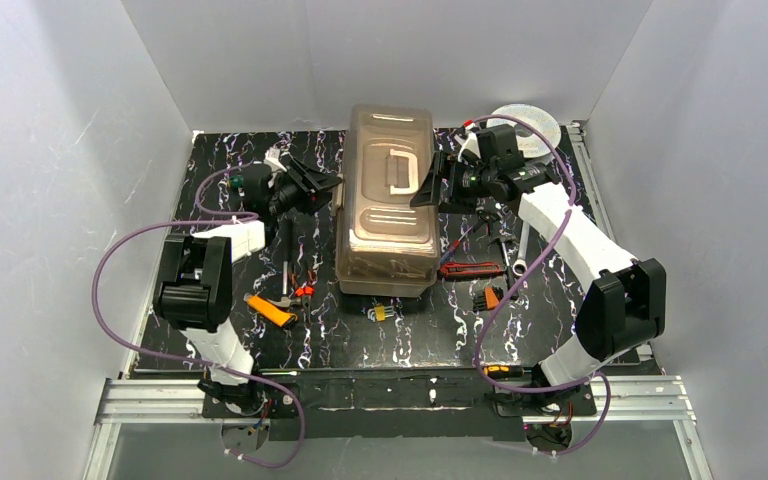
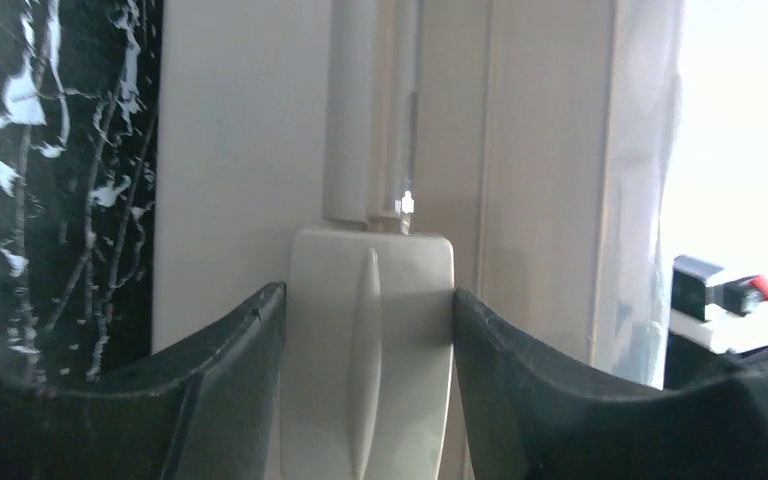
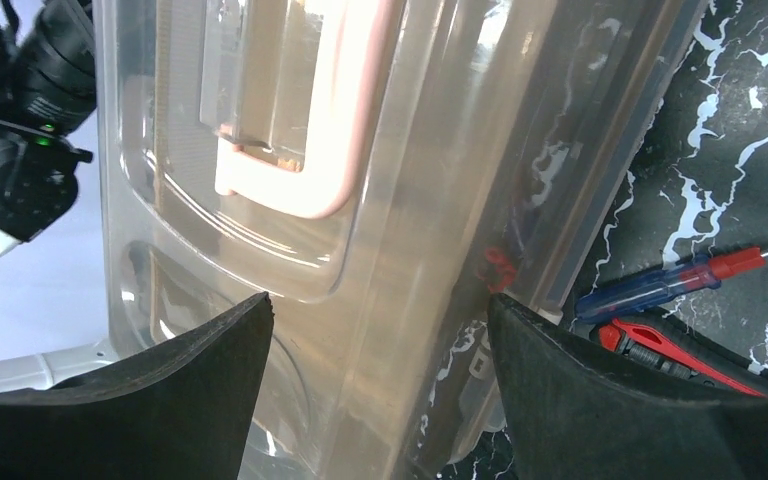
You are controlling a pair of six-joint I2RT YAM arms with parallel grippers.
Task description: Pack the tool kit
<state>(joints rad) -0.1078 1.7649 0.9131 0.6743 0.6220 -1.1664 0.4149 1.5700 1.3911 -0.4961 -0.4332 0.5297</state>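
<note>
On the black table (image 1: 360, 340), left fingers (image 2: 220, 370) clamp the toolbox latch (image 2: 370, 330), clear only wrist-close; right fingers (image 3: 160, 400) apart.

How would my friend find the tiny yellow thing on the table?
Find the big brownish see-through box in the middle of the black marbled table. Just in front of it, nearer the arms' bases, lies a tiny yellow piece with silver prongs. It sits alone, much smaller than the long orange tool to its left.

Overhead rear overview; wrist cameras close on opposite sides of the shared toolbox (image 1: 390, 200)
</note>
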